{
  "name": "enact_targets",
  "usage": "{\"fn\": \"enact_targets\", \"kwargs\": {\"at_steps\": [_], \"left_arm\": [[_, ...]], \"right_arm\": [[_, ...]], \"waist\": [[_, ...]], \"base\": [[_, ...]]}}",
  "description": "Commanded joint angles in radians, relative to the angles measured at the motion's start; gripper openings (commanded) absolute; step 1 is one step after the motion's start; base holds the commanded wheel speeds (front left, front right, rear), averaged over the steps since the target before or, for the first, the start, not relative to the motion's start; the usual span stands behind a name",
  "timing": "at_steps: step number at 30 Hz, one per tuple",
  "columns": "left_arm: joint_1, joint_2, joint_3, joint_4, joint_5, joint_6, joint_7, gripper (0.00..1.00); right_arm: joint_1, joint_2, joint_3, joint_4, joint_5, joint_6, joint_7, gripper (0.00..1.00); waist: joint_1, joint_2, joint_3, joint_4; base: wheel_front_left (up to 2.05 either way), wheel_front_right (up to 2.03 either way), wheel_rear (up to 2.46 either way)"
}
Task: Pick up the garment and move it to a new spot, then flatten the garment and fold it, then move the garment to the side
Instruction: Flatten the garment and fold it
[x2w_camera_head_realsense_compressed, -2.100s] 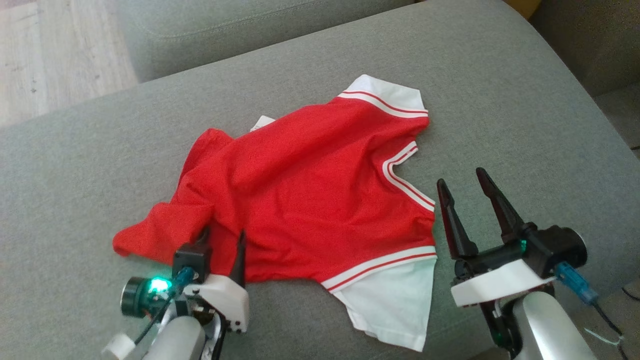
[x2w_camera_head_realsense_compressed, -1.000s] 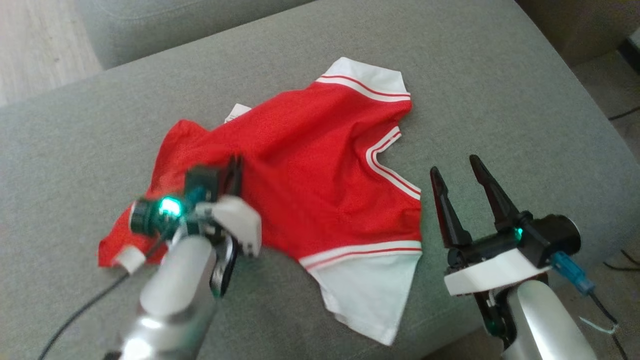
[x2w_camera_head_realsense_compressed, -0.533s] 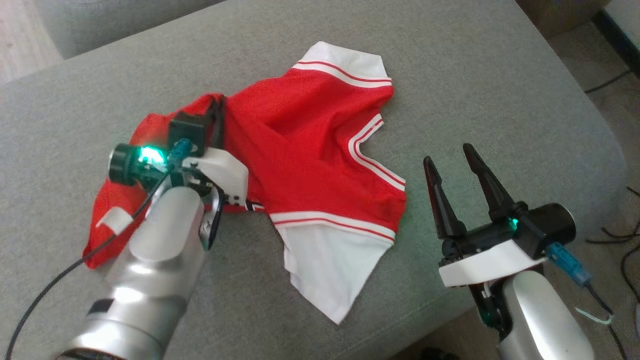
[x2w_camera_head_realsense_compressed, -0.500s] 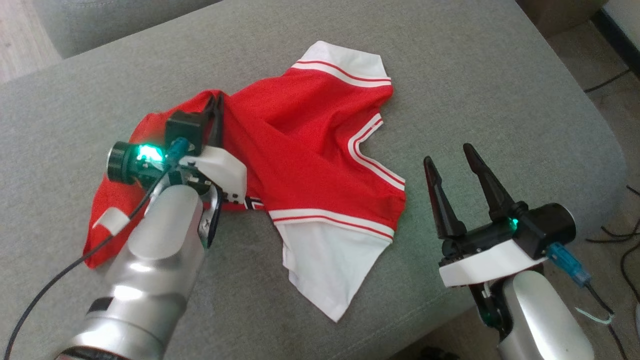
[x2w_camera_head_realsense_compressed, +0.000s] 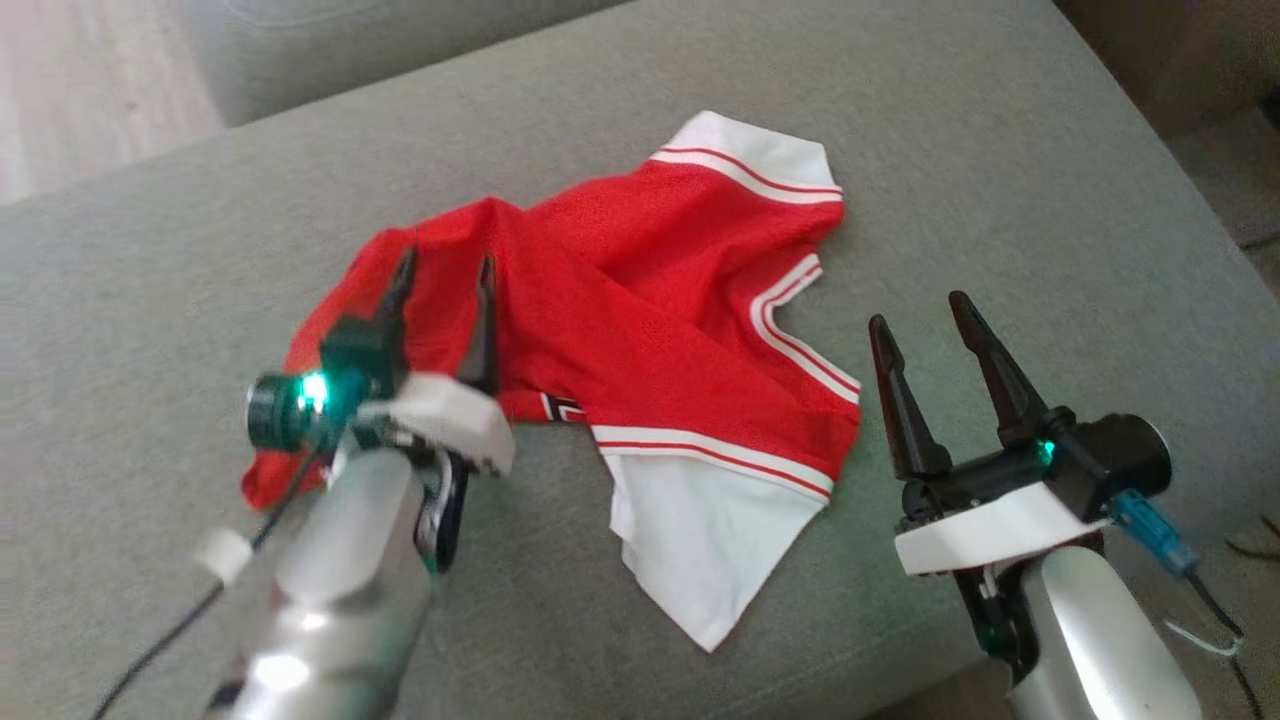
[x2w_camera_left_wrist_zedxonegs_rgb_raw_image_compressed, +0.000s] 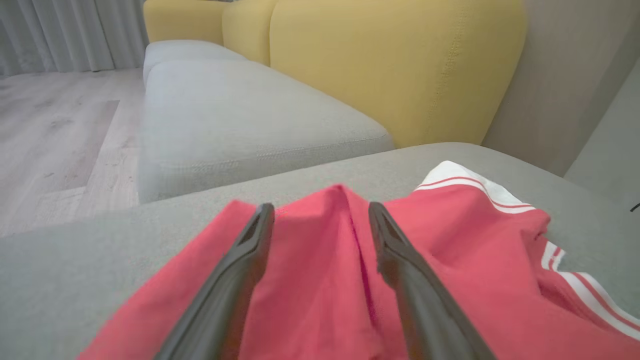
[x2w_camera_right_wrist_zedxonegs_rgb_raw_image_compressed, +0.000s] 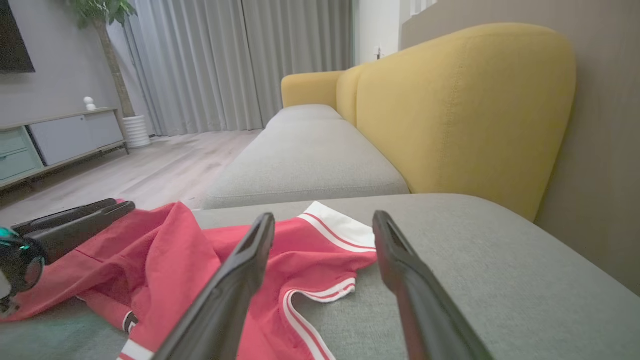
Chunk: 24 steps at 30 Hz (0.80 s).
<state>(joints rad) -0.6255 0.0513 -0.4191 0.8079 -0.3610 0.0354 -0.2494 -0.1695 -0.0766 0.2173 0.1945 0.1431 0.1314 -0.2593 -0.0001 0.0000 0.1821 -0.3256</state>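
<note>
In the head view, the garment (x2w_camera_head_realsense_compressed: 650, 310) is seen lying crumpled on the middle of the grey cushion (x2w_camera_head_realsense_compressed: 1000, 150), its red body bunched into folds. One white sleeve (x2w_camera_head_realsense_compressed: 700, 540) is spread toward the cushion's near edge, and the other is turned toward its far edge. The left gripper (x2w_camera_head_realsense_compressed: 447, 262) is held over the red cloth on the cushion's left half; its jaws are spread apart and nothing is clamped between them. The right gripper (x2w_camera_head_realsense_compressed: 920, 310) is poised over bare cushion near the right front corner, just beside the striped collar, with its jaws likewise spread and empty.

In the left wrist view, the two dark fingers (x2w_camera_left_wrist_zedxonegs_rgb_raw_image_compressed: 235, 280) are seen parted above the garment (x2w_camera_left_wrist_zedxonegs_rgb_raw_image_compressed: 320, 280), and a raised ridge of red cloth lies between them. Whether the cloth is touched cannot be told. Bare cushion (x2w_camera_left_wrist_zedxonegs_rgb_raw_image_compressed: 75, 270) is seen on the left.

In the right wrist view, the right gripper (x2w_camera_right_wrist_zedxonegs_rgb_raw_image_compressed: 324, 216) is shown parted over the cushion (x2w_camera_right_wrist_zedxonegs_rgb_raw_image_compressed: 475, 260), ahead of the striped trim. The garment (x2w_camera_right_wrist_zedxonegs_rgb_raw_image_compressed: 165, 260) is heaped on the cushion's left part, where the left gripper (x2w_camera_right_wrist_zedxonegs_rgb_raw_image_compressed: 122, 204) is seen over it.
</note>
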Motion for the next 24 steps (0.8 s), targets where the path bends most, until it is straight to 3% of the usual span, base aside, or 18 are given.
{"fn": "enact_targets", "kwargs": {"at_steps": [1, 12, 17, 24], "left_arm": [[0.013, 0.028, 0.037, -0.066, 0.003, 0.010, -0.012, 1.00], [0.350, 0.120, 0.114, -0.341, -0.017, 0.050, -0.012, 1.00], [0.416, 0.144, 0.108, -0.332, -0.028, 0.043, 0.009, 1.00], [0.378, 0.141, 0.117, -0.259, -0.052, 0.031, 0.014, 1.00]], "right_arm": [[0.005, -0.008, 0.014, -0.034, -0.006, -0.001, -0.002, 1.00], [0.038, -0.019, 0.000, -0.039, -0.013, -0.001, -0.002, 1.00], [0.033, -0.022, 0.009, -0.039, -0.014, -0.001, -0.002, 1.00], [0.016, -0.031, 0.020, -0.036, -0.008, -0.001, -0.002, 1.00]], "waist": [[0.0001, 0.0000, -0.024, 0.032], [0.0001, 0.0000, -0.047, 0.122], [0.0001, 0.0000, -0.041, 0.145], [0.0001, 0.0000, -0.032, 0.141]], "base": [[0.00, 0.00, 0.00], [0.00, 0.00, 0.00], [0.00, 0.00, 0.00], [0.00, 0.00, 0.00]]}}
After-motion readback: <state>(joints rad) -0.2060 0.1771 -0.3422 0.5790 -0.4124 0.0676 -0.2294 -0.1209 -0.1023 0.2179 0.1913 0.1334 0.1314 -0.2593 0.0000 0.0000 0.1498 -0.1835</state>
